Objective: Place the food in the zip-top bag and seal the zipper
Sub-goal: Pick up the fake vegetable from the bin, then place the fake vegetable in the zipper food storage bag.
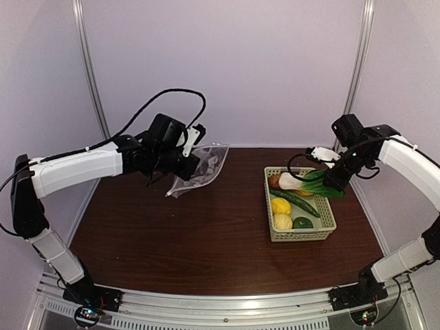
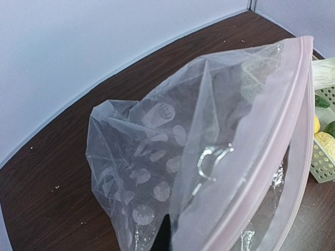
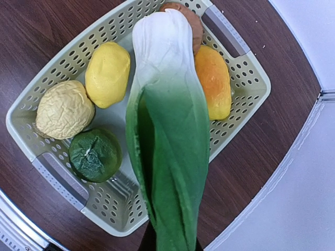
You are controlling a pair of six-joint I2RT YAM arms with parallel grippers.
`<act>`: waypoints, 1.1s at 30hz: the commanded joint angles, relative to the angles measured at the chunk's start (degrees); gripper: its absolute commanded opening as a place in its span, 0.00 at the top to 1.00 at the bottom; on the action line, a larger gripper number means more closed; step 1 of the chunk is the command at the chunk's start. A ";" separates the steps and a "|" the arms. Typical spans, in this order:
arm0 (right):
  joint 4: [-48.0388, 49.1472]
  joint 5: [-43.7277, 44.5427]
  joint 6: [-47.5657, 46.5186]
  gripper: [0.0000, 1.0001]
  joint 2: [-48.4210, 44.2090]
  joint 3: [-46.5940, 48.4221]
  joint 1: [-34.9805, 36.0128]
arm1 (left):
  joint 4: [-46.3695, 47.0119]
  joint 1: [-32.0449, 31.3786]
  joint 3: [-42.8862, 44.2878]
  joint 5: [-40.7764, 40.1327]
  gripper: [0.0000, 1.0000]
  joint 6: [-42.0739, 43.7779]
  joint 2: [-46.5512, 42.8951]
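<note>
Both tools are clenched over the brown bench (image 1: 206, 234). At about ten o'clock in the overhead view, the left tool (image 1: 187, 157) grips the clear bag (image 1: 204, 170) and holds it up, with its lower corner hanging toward the bench. From the left wrist, the bag's mouth looks partly open, and its pale pink zipper (image 2: 287, 130) curves along the edge at three o'clock.

At three o'clock of the bench stands the pale green basket (image 1: 302, 236). The right tool (image 1: 335, 180) grasps the leafy end of the bok choy (image 3: 167, 104), whose white stem points to twelve o'clock across the basket in the right wrist view. Around it lie a yellow lemon (image 3: 107, 73) at ten, a paler knobbly one (image 3: 64, 109) at nine, a green pepper (image 3: 95, 154) at seven, an orange piece (image 3: 213, 81) at two and a brown round one (image 3: 188, 15) at twelve.
</note>
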 commanded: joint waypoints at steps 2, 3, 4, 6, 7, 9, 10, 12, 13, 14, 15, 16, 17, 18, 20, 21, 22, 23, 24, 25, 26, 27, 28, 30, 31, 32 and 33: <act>-3.29 -3.66 -0.72 1.00 -5.81 1.72 -0.18 | 2.59 0.34 3.63 1.17 1.00 -1.57 4.03; -3.37 -4.64 -1.16 1.00 -6.84 1.53 -0.18 | 1.18 0.34 4.73 0.14 1.00 -2.34 4.89; -3.59 -5.81 -1.35 1.00 -7.74 1.51 -0.18 | 0.27 0.34 5.98 -0.85 1.00 -3.35 5.68; -3.44 -7.73 -0.14 1.00 -9.08 1.82 -0.25 | -1.64 0.34 8.03 -4.56 1.00 -4.63 7.06; -3.41 -9.09 0.53 1.00 -9.49 2.20 -0.17 | -1.75 0.28 8.46 -5.64 1.00 -5.04 7.63; -4.08 -13.20 1.38 1.00 -9.77 3.49 -0.26 | -1.45 0.25 9.17 -6.02 1.00 -5.83 8.70; -5.07 -16.12 1.36 1.00 -9.60 4.54 -0.25 | -1.34 0.25 9.69 -5.48 1.00 -6.29 9.33; -6.99 -21.07 1.88 1.00 -8.80 6.96 -0.18 | -1.07 0.13 11.11 -4.05 1.00 -8.18 10.93; -7.37 -22.30 3.07 1.00 -8.03 8.29 -0.18 | -1.02 -0.03 11.77 -3.61 1.00 -9.26 11.76; -7.74 -23.88 3.90 1.00 -7.04 9.56 -0.16 | -0.94 -0.20 12.36 -3.60 1.00 -10.30 12.56; -7.82 -26.04 4.31 1.00 -6.12 10.47 -0.18 | -0.87 -0.41 12.81 -3.94 1.00 -11.47 13.38; -7.54 -28.43 4.75 1.00 -5.51 10.96 -0.18 | -0.83 -0.51 13.33 -4.04 1.00 -12.46 14.07; -7.03 -31.18 5.27 1.00 -4.86 10.99 -0.18 | -0.78 -0.60 13.84 -3.94 1.00 -13.26 14.77; -5.97 -33.61 5.92 1.00 -4.45 10.78 -0.18 | -0.53 -0.73 14.27 -3.82 1.00 -13.74 15.47; -3.45 -36.97 8.28 1.00 -3.61 10.16 0.10 | 0.60 -1.08 14.95 -2.68 1.00 -13.97 16.18; -3.10 -38.41 8.97 1.00 -3.03 10.41 0.23 | 0.84 -1.28 15.44 -2.35 1.00 -14.35 16.55; -3.15 -40.12 9.05 1.00 -2.24 10.97 0.32 | 0.87 -1.47 16.15 -2.23 1.00 -14.65 16.91; -3.62 -42.10 9.09 1.00 -1.37 11.77 0.35 | 0.87 -1.64 16.74 -2.00 1.00 -14.91 17.26; -3.99 -42.89 9.20 1.00 -0.54 12.39 0.45 | 0.85 -1.80 17.31 -1.67 1.00 -15.10 17.41; -4.18 -43.58 9.55 1.00 0.33 12.84 0.56 | 0.87 -2.01 17.81 -1.46 1.00 -15.19 17.53; -4.29 -43.64 9.84 1.00 1.21 13.19 0.67 | 0.87 -2.29 18.21 -1.37 1.00 -15.38 17.63; -4.53 -43.84 9.93 1.00 2.08 13.35 0.76 | 0.87 -2.55 18.51 -1.31 1.00 -15.53 17.69; -4.94 -44.13 10.02 1.00 3.13 13.60 0.78 | 0.83 -2.82 18.79 -1.18 1.00 -15.79 17.70; -5.49 -44.98 10.38 1.00 4.97 14.07 0.89 | 0.87 -3.35 19.15 -0.27 1.00 -16.47 17.72; -5.36 -45.27 10.95 1.00 5.64 14.17 0.94 | 0.86 -3.62 19.32 0.47 1.00 -16.83 17.74; -4.68 -45.22 12.20 1.00 6.06 14.06 0.91 | 0.87 -3.97 19.50 1.04 1.00 -17.22 17.78; -3.31 -44.26 14.18 1.00 6.45 14.00 0.89 | 0.76 -4.23 19.66 1.67 1.00 -17.27 17.79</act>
